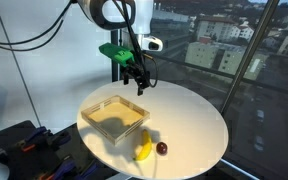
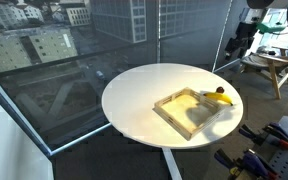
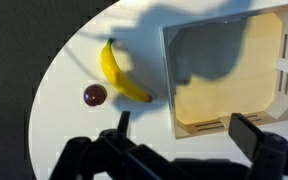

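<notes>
So the glass window wall (image 2: 114,40) is filling part of the background, with city buildings (image 2: 34,40) showing through it. In front of it the round white desk (image 1: 189,120) is standing on a single leg, and it's showing up in both exterior views (image 2: 134,95). A wooden chair (image 2: 267,65) is standing off beyond the desk's far edge in an exterior view, well apart from everything on top.

On the desk, the shallow wooden tray (image 1: 96,104) is sitting flat, pushed toward one side so that one of its corners is coming close to the desk's edge (image 2: 171,96). Its bare wooden floor is showing, and in the wrist view the robot's arm and gripper are casting a shadow into it.

The tool (image 1: 139,88) is hanging in the air above the desk, over the tray's side that's facing the middle of the desk, and it isn't touching anything. Its fingers (image 3: 249,132) are standing wide apart and gripping nothing, and in the wrist view a corner of the tray is showing between them (image 3: 184,125).

The banana (image 3: 117,75) is lying on the desk just outside the tray, between the tray's wall and the desk's curved edge (image 1: 144,149). That wall is standing between the banana and the tray's floor. A small dark red round fruit (image 3: 95,94) is sitting just beside the banana, on the side facing the desk's edge (image 1: 162,148).
</notes>
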Controlling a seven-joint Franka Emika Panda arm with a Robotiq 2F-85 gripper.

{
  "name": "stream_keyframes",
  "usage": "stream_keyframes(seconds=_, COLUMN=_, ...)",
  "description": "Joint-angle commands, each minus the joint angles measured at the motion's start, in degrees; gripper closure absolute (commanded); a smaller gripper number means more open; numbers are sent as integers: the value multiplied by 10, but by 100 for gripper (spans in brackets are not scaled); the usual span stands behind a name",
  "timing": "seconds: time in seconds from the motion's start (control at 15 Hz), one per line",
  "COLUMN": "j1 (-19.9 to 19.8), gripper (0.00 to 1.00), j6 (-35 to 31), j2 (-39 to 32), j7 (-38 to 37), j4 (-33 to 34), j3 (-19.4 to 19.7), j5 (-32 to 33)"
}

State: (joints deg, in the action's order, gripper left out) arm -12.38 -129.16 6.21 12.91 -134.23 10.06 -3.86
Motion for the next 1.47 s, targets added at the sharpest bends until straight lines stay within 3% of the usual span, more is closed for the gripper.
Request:
stream_keyframes(seconds=0.0, j1=7, gripper=0, j6=1, j2=0, j7=-1, j4=1, j3=7, j5=1)
stream_keyframes(seconds=1.4, j1=47, gripper=0, j6=-2, j2=31, j7=-10, j4=-1, j3=-17, j5=18)
